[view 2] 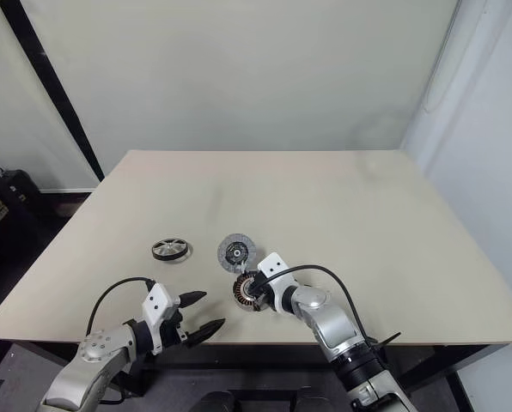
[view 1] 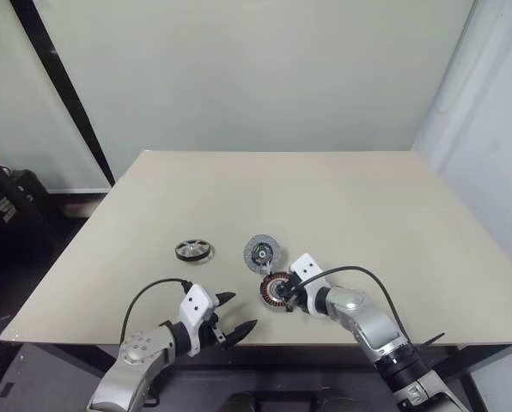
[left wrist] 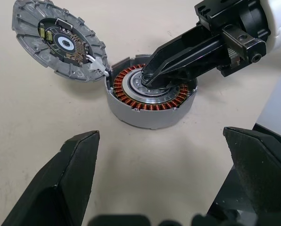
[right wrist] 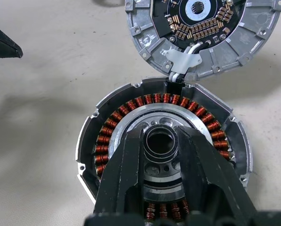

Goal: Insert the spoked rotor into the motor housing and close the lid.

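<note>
right gripper (right wrist: 160, 162) jaws pinch the motor housing (right wrist: 161, 141) hub; the spoked rotor (view 1: 193, 250) lies left of it, the lid (view 1: 262, 252) just behind. left gripper (view 1: 233, 313) jaws spread; steady the housing before fetching the rotor.
</note>
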{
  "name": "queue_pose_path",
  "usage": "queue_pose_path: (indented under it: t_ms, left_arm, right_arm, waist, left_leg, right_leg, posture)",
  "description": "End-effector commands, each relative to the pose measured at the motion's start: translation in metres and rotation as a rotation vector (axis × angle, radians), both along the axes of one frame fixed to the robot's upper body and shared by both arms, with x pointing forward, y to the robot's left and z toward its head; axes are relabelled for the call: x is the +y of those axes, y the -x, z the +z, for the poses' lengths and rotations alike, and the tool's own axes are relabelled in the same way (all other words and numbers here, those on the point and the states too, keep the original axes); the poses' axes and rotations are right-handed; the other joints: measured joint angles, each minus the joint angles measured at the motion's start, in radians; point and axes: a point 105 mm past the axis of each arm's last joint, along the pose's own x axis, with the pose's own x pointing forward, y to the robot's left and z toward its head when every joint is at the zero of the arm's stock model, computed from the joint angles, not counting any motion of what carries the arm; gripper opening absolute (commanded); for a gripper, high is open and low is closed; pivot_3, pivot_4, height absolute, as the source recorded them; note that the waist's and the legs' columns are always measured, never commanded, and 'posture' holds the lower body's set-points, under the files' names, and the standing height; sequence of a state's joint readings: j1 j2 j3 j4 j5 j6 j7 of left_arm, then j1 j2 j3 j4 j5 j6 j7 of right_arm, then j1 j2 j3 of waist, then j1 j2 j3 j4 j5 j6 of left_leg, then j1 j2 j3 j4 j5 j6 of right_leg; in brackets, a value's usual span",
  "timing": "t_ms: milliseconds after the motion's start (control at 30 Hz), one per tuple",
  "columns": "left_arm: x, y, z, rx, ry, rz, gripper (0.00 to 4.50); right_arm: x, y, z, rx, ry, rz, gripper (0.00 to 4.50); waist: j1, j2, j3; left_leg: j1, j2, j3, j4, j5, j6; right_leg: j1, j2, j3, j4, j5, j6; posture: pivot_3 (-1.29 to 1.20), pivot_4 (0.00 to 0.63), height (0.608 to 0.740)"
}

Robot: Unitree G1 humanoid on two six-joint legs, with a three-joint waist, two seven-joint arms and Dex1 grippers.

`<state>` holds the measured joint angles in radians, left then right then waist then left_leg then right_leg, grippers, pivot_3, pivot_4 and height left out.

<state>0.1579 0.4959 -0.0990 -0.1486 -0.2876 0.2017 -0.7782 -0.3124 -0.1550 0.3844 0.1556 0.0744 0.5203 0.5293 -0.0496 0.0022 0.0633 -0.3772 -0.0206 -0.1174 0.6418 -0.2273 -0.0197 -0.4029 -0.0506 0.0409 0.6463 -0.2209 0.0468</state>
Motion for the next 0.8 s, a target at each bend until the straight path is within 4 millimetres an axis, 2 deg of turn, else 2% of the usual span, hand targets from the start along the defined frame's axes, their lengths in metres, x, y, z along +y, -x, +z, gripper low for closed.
queue_pose_path:
  t_ms: [33,133,300,400,500,800]
  left_arm:
    - [0.002,-0.006,0.009,-0.053,-0.002,0.007,4.50]
    - [0.002,-0.005,0.009,-0.052,-0.003,0.006,4.50]
    - [0.001,-0.004,0.008,-0.049,-0.002,0.003,4.50]
    - [0.001,-0.004,0.007,-0.047,-0.001,0.003,4.50]
    - [0.001,-0.004,0.007,-0.044,0.000,0.002,4.50]
    - [-0.001,-0.005,0.006,-0.043,0.003,-0.003,4.50]
  right_arm:
    - [0.000,-0.004,0.005,-0.030,0.015,0.013,1.48]
    - [0.000,-0.004,0.007,-0.036,0.006,0.004,2.44]
    - [0.006,-0.002,0.026,-0.066,-0.043,0.012,4.14]
    - [0.008,0.002,0.040,-0.081,-0.057,0.037,4.14]
    - [0.006,0.004,0.044,-0.087,-0.046,0.038,4.14]
    - [-0.001,-0.003,0.033,-0.126,0.058,0.015,1.15]
  waist:
    - [0.000,0.000,0.000]
    - [0.000,0.000,0.000]
    - [0.000,0.000,0.000]
    - [0.000,0.000,0.000]
    - [0.000,0.000,0.000]
    - [0.000,0.000,0.000]
  left_leg:
    - [0.000,0.000,0.000,0.000,0.000,0.000]
    - [0.000,0.000,0.000,0.000,0.000,0.000]
    - [0.000,0.000,0.000,0.000,0.000,0.000]
    - [0.000,0.000,0.000,0.000,0.000,0.000]
    - [0.000,0.000,0.000,-0.001,0.000,0.000]
    - [0.000,0.000,0.000,0.000,0.000,0.000]
  right_leg:
    - [0.000,0.000,0.000,0.000,0.000,0.000]
    - [0.000,0.000,0.000,0.000,0.000,0.000]
    - [0.000,0.000,0.000,0.000,0.000,0.000]
    - [0.000,0.000,0.000,0.000,0.000,0.000]
    - [-0.001,0.000,0.000,0.000,0.000,0.000]
    - [-0.001,0.000,0.000,0.000,0.000,0.000]
  posture:
    - [0.00,0.000,0.740]
    - [0.00,0.000,0.740]
    - [0.00,0.000,0.740]
    - [0.00,0.000,0.740]
    - [0.00,0.000,0.740]
    - [0.00,0.000,0.740]
